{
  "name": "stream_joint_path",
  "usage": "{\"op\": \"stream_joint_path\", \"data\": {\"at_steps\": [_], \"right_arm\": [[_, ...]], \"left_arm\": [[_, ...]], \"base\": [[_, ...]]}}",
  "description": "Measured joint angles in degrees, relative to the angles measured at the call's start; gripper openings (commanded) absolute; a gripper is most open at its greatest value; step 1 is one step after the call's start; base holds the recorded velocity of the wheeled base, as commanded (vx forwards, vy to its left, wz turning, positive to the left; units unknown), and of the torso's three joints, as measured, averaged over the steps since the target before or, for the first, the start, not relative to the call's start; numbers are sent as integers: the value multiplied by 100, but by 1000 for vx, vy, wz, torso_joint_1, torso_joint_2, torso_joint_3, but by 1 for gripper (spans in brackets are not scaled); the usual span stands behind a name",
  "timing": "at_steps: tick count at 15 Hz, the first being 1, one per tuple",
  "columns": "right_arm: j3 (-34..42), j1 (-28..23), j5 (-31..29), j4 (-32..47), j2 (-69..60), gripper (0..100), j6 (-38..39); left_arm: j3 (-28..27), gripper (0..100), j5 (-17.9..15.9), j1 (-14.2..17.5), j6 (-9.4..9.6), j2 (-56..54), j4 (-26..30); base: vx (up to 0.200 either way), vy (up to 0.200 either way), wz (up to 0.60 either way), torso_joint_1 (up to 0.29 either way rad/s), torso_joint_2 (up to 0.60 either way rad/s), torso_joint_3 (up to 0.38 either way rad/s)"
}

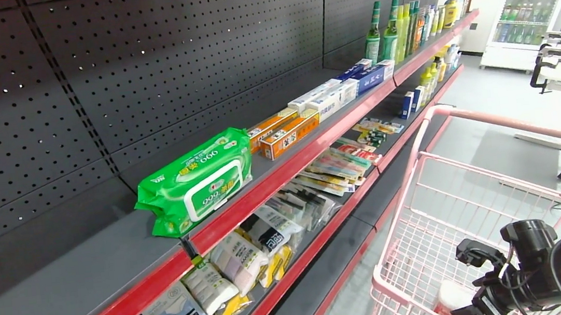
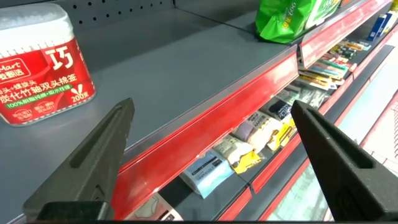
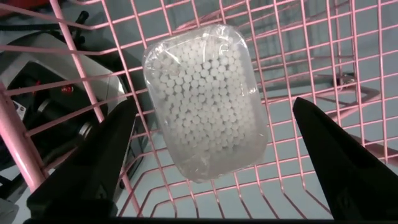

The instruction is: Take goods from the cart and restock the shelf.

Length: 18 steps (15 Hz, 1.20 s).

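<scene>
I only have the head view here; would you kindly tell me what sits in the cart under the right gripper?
Observer: A clear tub of white cotton swabs, resting in the pink cart, in line with the open right gripper and untouched.
Operator: Thank you. Where is the left gripper?
Observer: The left gripper is open and empty, in front of the upper shelf.
Operator: Is anything on that shelf beside it?
Observer: A red-labelled tub stands upright there, apart from the fingers.

**Shelf (image 1: 64,284) and cart (image 1: 512,125)**

A tub of cotton swabs (image 2: 40,62) stood at the shelf's left end. A pack of wipes (image 1: 194,182) lay farther right, with boxes (image 1: 285,131) beyond it. The cart stood right of the shelf, with a swab box (image 3: 202,102) lying in it.
</scene>
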Motion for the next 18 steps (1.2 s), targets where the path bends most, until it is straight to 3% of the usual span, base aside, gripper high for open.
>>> {"op": "stream_joint_path", "data": {"at_steps": [18], "right_arm": [[-39,24,11,-6,112,100,2]], "left_arm": [[0,100,2,0,10,0,1]], "base": [[0,0,0,-26,64,39]]}}
